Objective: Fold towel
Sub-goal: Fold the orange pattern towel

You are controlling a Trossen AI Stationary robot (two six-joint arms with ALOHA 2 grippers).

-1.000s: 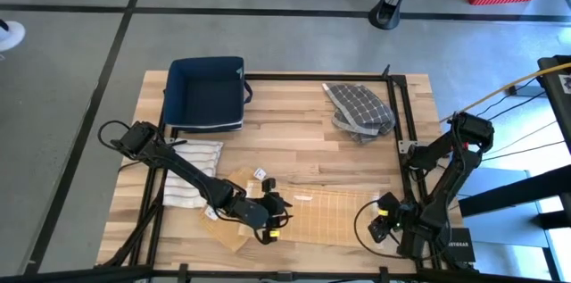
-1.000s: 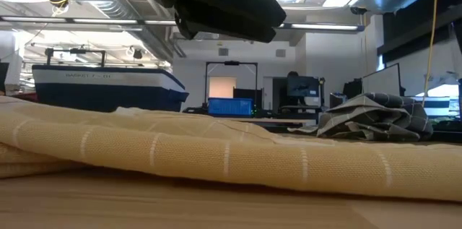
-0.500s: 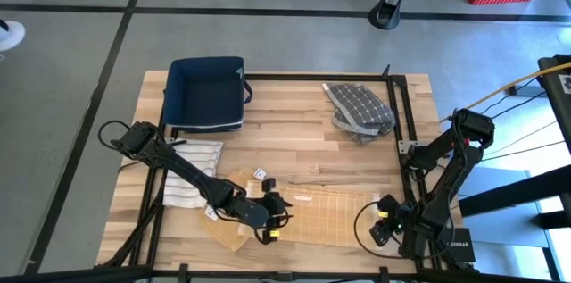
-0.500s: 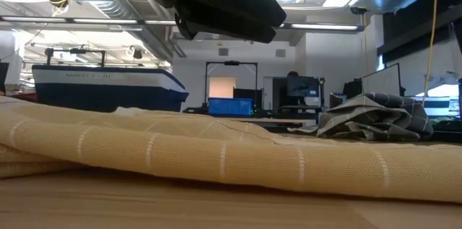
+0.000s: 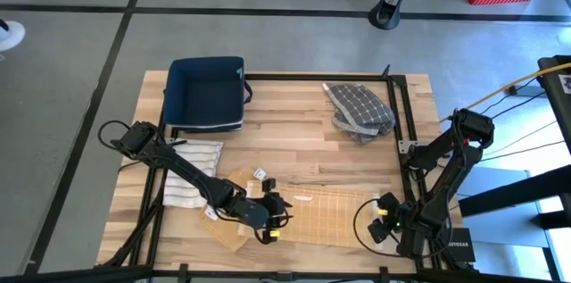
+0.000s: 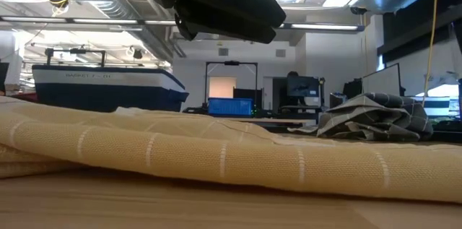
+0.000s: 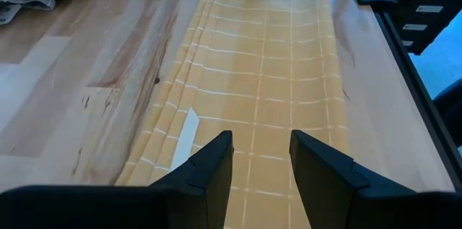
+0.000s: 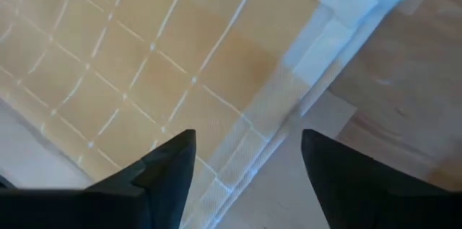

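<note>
While the yellow towel [image 5: 317,216] lies flat along the lower middle of the high view, folded into a long strip, both hands sit at its two ends. Left hand [image 7: 260,160] hovers over the strip's left end, fingers parted and holding nothing, looking down its length, probably lined up for the next fold. Right hand [image 8: 245,164] hangs spread wide over the strip's right-end corner, gripping nothing, as though it had let go or was about to pinch. Farther out on the counter [image 5: 294,140] lie a striped cloth [image 5: 192,171] at left, a grey checked cloth [image 5: 359,109] at upper right, and a blue bin [image 5: 207,93] at upper left.
</note>
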